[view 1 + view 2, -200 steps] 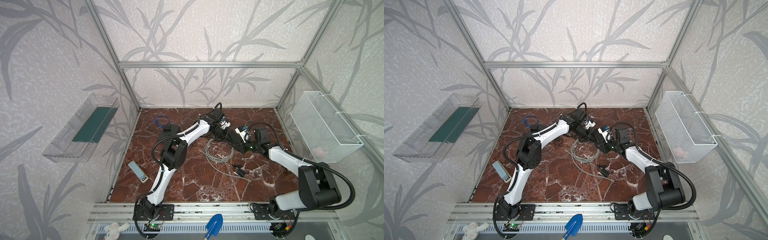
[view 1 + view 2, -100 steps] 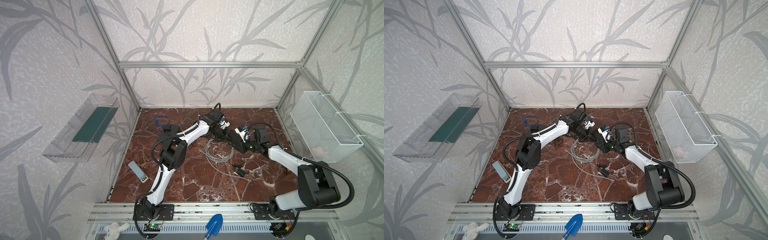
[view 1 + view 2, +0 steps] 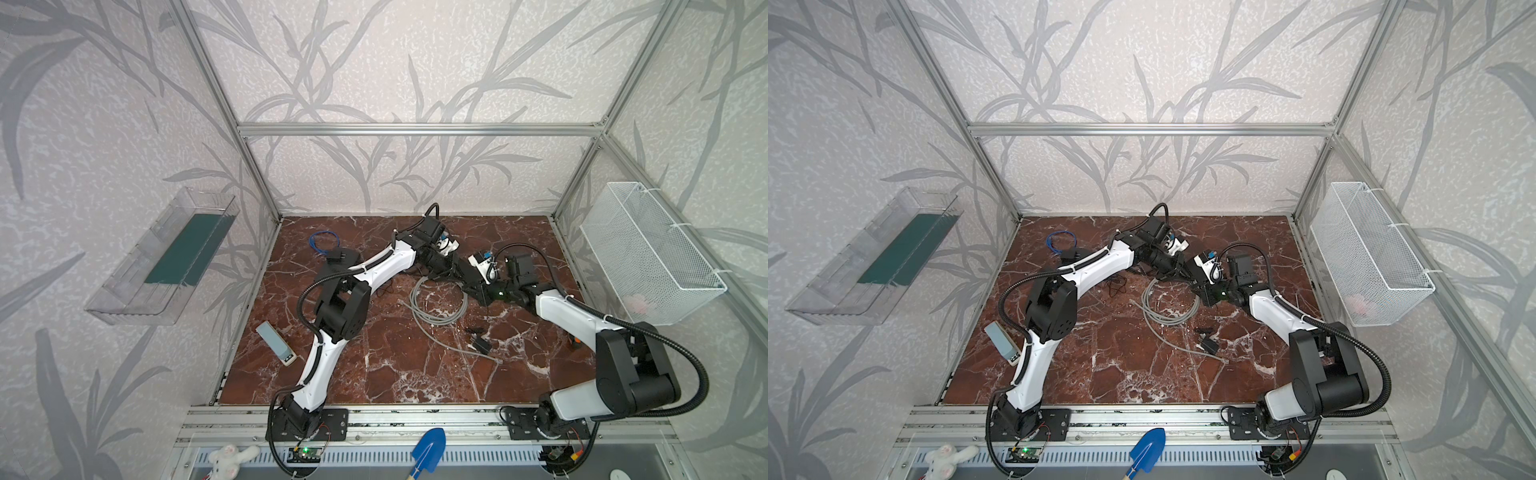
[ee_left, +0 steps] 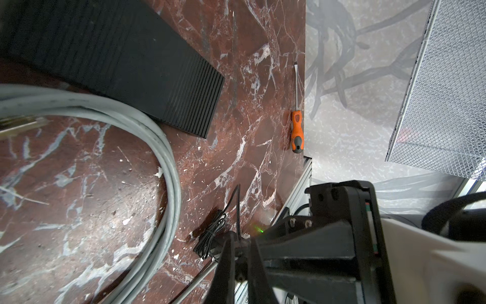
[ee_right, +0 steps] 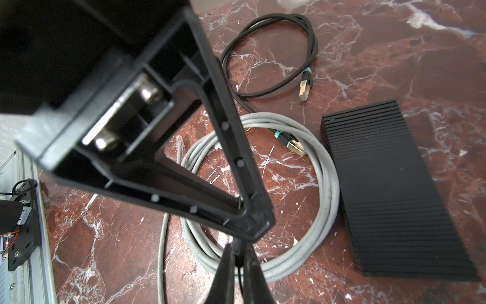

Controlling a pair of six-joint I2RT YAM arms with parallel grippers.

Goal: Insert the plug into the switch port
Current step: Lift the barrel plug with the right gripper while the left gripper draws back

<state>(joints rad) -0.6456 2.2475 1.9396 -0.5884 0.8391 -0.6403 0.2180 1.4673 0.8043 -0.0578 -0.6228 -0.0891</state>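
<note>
Both grippers meet tip to tip above the table's middle. The left gripper (image 3: 464, 278) (image 4: 239, 244) is shut on a small black plug (image 5: 237, 248) at the end of a thin black wire (image 4: 238, 200). The right gripper (image 3: 488, 296) (image 5: 236, 259) is shut on the same plug just below the left fingers (image 5: 231, 147), and the wire runs down between its jaws. A small black box (image 3: 340, 254) lies behind the left forearm; it looks like the switch, but its sockets do not show.
A ribbed dark slab (image 5: 394, 184) lies beside a grey cable coil (image 3: 436, 307). Also on the table are a black cable with gold plugs (image 5: 302, 89), a two-pin adapter (image 3: 482, 344) and an orange screwdriver (image 4: 296, 129) by the right wall. A wire basket (image 3: 648, 249) hangs on that wall.
The right gripper's jaws have closed onto the plug at the left gripper's tip. Both arms have stayed almost where they were.
</note>
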